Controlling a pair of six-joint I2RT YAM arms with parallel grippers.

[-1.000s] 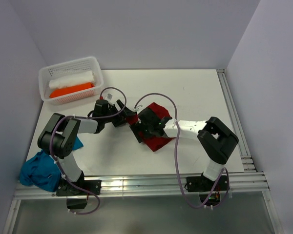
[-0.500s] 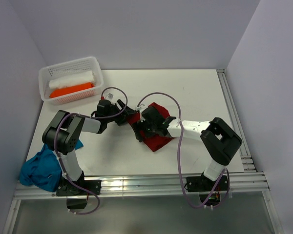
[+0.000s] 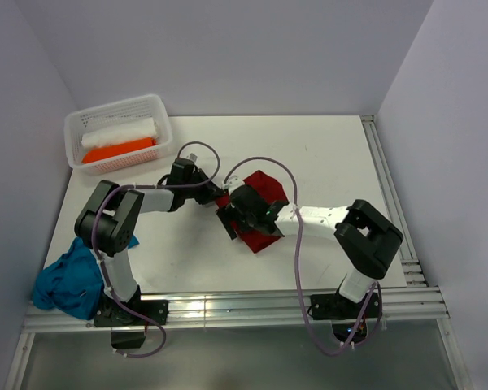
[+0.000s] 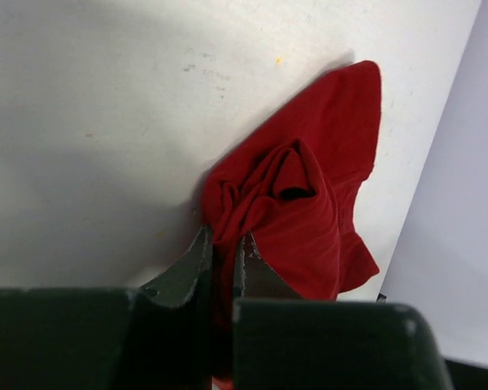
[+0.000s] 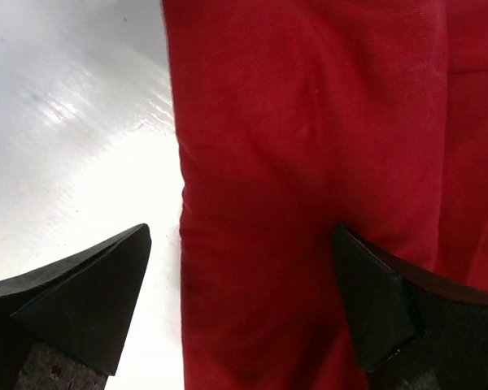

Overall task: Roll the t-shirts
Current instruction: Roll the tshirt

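A dark red t-shirt (image 3: 268, 185) lies crumpled mid-table, with both grippers at its left side. My left gripper (image 3: 217, 197) is shut on a bunched fold at the shirt's near edge; in the left wrist view the gripper (image 4: 224, 248) pinches red cloth (image 4: 309, 187) between its fingertips. My right gripper (image 3: 244, 214) is open and low over the shirt. In the right wrist view the gripper (image 5: 240, 240) straddles the shirt's (image 5: 309, 122) straight edge, one finger over bare table, the other over cloth. A teal-blue t-shirt (image 3: 65, 280) is heaped at the near left.
A white perforated basket (image 3: 159, 110) stands at the back left, holding a white roll (image 3: 120, 132) and an orange roll (image 3: 118, 150). A metal rail (image 3: 390, 195) runs along the table's right side. Grey walls enclose the table.
My left gripper has moved right to the red shirt's edge and closed on a fold of it. The right gripper stayed open and shifted only slightly over the shirt.
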